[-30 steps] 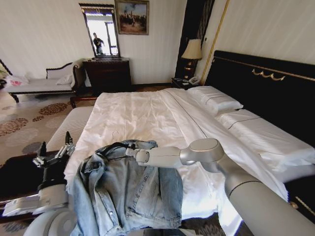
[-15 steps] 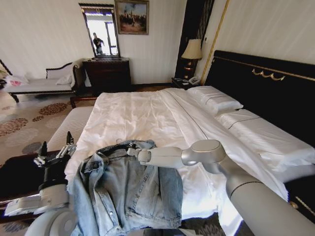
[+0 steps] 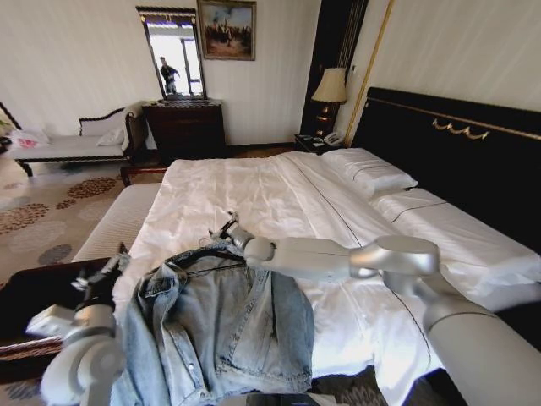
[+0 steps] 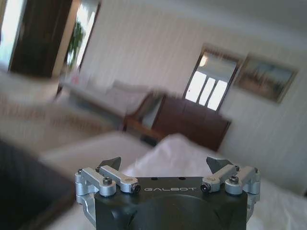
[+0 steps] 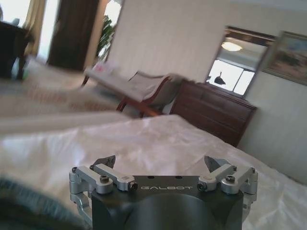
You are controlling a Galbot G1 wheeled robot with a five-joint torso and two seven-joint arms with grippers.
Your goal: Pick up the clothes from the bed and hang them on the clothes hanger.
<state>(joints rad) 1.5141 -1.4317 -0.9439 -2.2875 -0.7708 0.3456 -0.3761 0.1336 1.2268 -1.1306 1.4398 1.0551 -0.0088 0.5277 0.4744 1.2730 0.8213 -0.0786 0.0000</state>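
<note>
The light blue denim jacket, the clothes (image 3: 220, 330), lies spread face up on the near corner of the white bed (image 3: 254, 194). A thin black strip of the clothes hanger (image 3: 188, 259) shows inside the collar. My right gripper (image 3: 226, 228) hovers open just past the collar over bare sheet. In its wrist view the right gripper (image 5: 160, 165) holds nothing, with denim (image 5: 19, 203) at the edge and the bed (image 5: 168, 139) ahead. My left gripper (image 3: 106, 272) is beside the bed's near left corner. The left wrist view shows the left gripper (image 4: 165, 165) open and empty.
White pillows (image 3: 372, 173) and a black headboard (image 3: 456, 144) line the right side. A lamp (image 3: 330, 86), dark dresser (image 3: 186, 127) and daybed (image 3: 76, 145) stand along the far wall. A padded bench (image 3: 122, 218) runs along the bed's left side.
My right gripper has left the jacket's collar and reached farther up the bed over the sheet. My left arm has swung lower. The jacket has stayed put.
</note>
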